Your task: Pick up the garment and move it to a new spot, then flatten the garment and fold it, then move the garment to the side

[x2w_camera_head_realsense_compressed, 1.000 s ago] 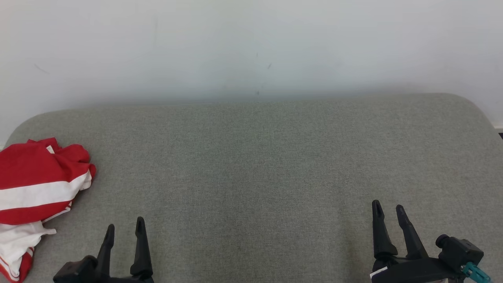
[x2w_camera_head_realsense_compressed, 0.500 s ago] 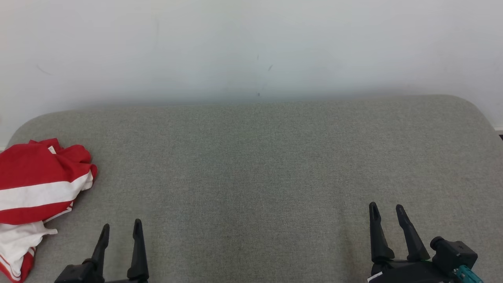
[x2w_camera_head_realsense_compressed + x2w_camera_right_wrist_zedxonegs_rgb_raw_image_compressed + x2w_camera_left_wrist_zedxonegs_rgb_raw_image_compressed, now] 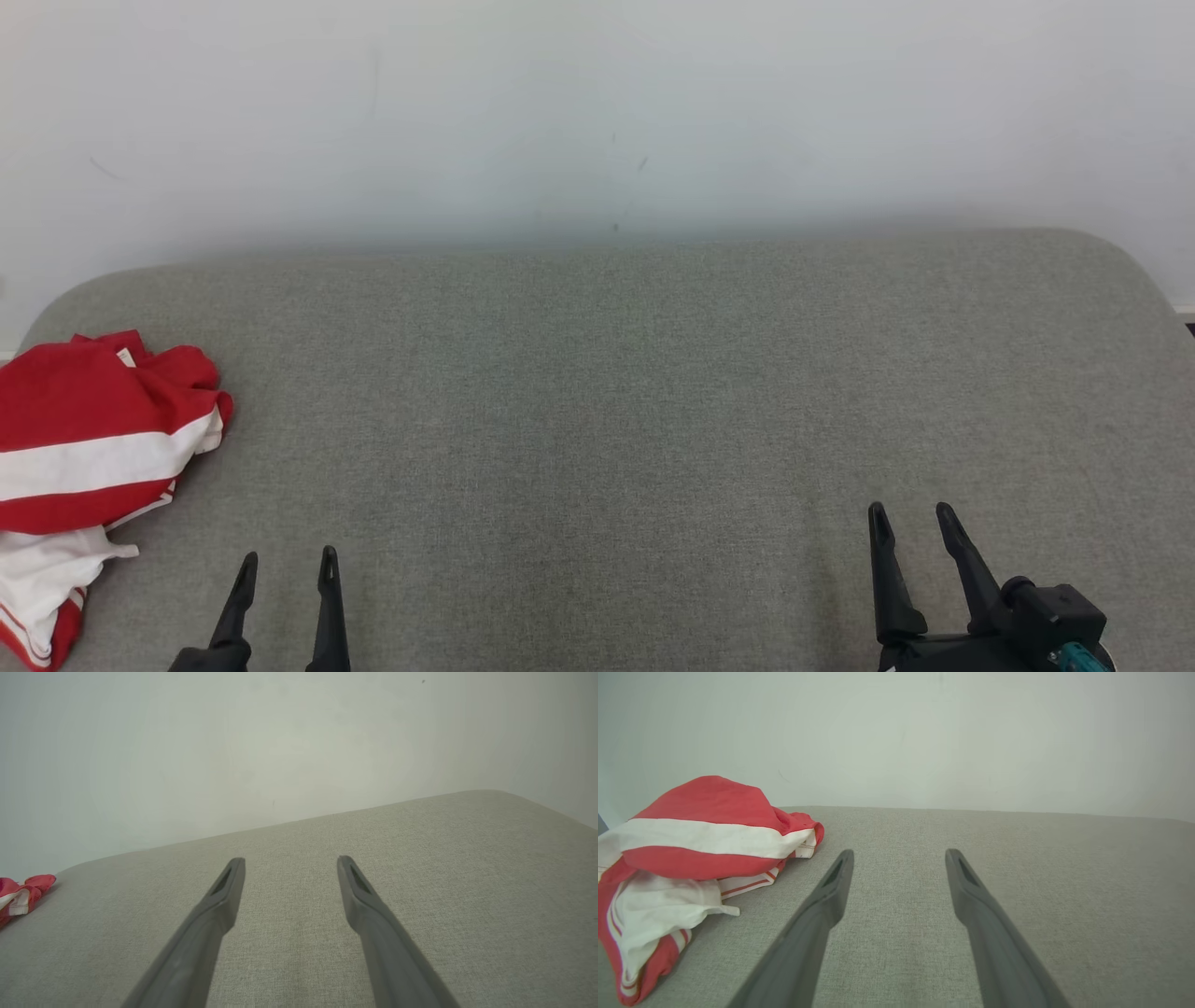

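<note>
The garment (image 3: pixel 89 457) is a crumpled red cloth with broad white stripes, heaped at the far left edge of the grey padded surface (image 3: pixel 616 401). The left wrist view has the garment (image 3: pixel 696 858) to the left of my fingers, apart from them. My left gripper (image 3: pixel 287 560) sits low at the lower left, open and empty, to the right of the garment. At the lower right my right gripper (image 3: pixel 910 511) is open and empty too, far from the cloth. A red corner of the garment (image 3: pixel 21 896) peeks in at the left edge of the right wrist view.
A plain white wall (image 3: pixel 597 112) rises behind the grey surface. The surface has rounded far corners, and its left edge runs beside the garment.
Both grippers have drawn back toward the bottom edge of the head view, so less of each shows. The garment lies where it was.
</note>
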